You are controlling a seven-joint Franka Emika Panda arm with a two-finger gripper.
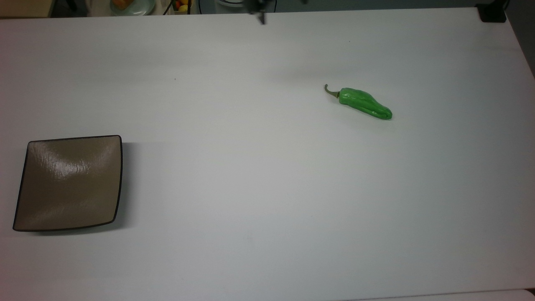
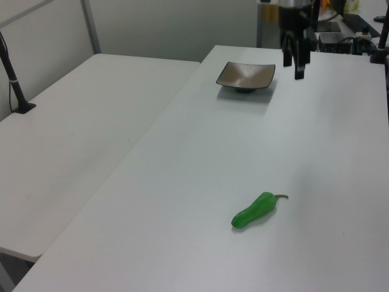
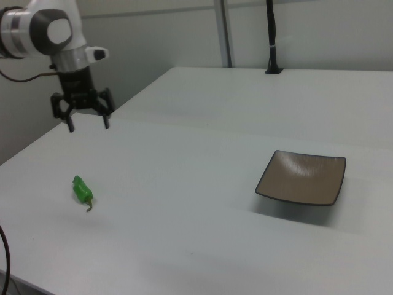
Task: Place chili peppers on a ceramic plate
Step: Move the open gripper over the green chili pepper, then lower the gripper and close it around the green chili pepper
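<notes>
The green chili pepper [image 1: 363,103] lies on the white table, stem toward the top view's left; it also shows in the left view [image 2: 255,210] and the right view [image 3: 81,189]. The square brown ceramic plate [image 1: 69,182] sits far off near the top view's left edge, with nothing on it [image 2: 245,75] [image 3: 302,177]. My gripper [image 3: 88,125] hangs open and empty well above the table, up and behind the pepper in the right view. In the left view the gripper [image 2: 292,66] is beside the plate's right. One of its fingertips [image 1: 262,19] pokes in at the top view's upper edge.
A second white table [image 2: 91,121] adjoins this one. Black posts stand on it [image 2: 15,79] [image 3: 270,37]. A black clamp [image 1: 492,14] sits at the top view's upper right corner. Clutter with a dish [image 1: 129,5] lies beyond the far edge.
</notes>
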